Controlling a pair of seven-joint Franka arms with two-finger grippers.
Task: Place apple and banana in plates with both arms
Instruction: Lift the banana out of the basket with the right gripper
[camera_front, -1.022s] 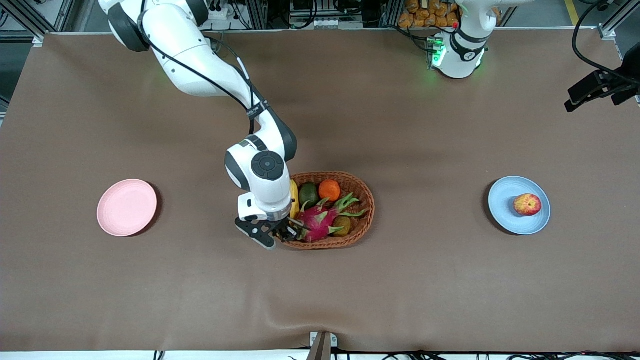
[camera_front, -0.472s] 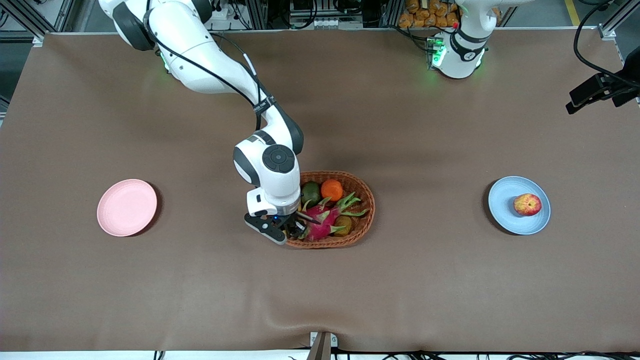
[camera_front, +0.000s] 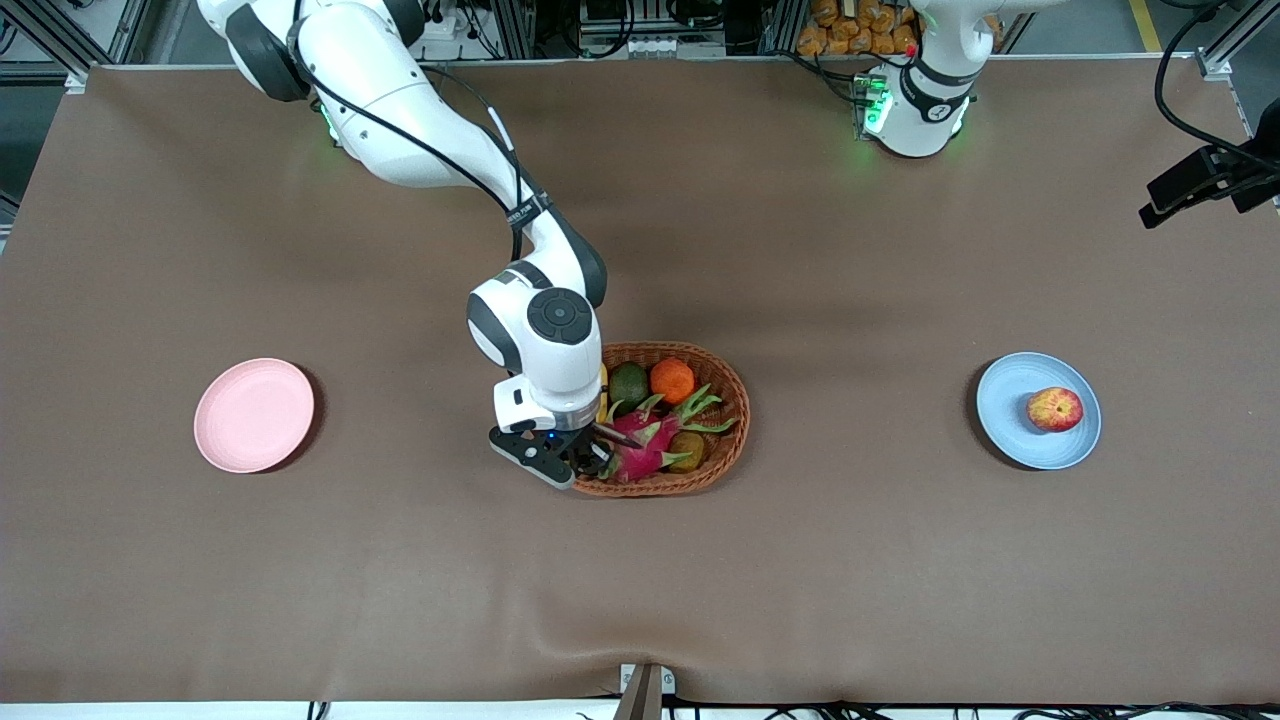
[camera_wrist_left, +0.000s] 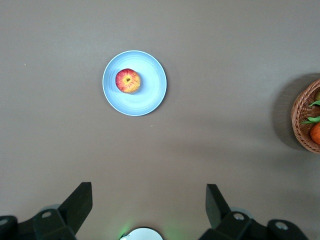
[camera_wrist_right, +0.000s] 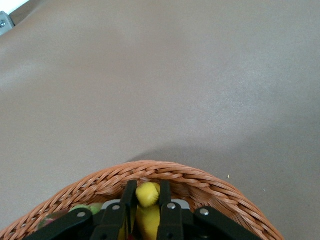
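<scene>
The right arm (camera_front: 420, 130) is reaching from its base at the table's top edge down to the middle of the table, its forearm sloping toward the front camera and its wrist bending so the hand is pointing straight down into the basket (camera_front: 735, 420) at the end nearest the pink plate (camera_front: 254, 414). The right gripper (camera_wrist_right: 148, 202) is sitting low inside the basket rim, its two black fingers (camera_wrist_right: 129, 200) pinching the banana (camera_wrist_right: 146, 196) from both sides; in the right wrist view the yellow end is showing between them, just inside the woven wall. From the front camera only a thin yellow strip of the banana (camera_front: 603, 392) is showing beside the wrist, lying along the basket's side next to a green fruit (camera_front: 628, 384), an orange (camera_front: 672, 379) and a dragon fruit (camera_front: 645, 445). The pink plate is lying toward the right arm's end of the table, well apart from the basket. The left arm (camera_front: 935, 90) is waiting, folded up above its base, with its wrist camera looking down on the table. The left gripper (camera_wrist_left: 147, 207) is hanging with its fingers spread wide and holding nothing. The apple (camera_front: 1054, 409) is resting in the blue plate (camera_front: 1010, 420) toward the left arm's end of the table, off-centre on the side away from the basket
</scene>
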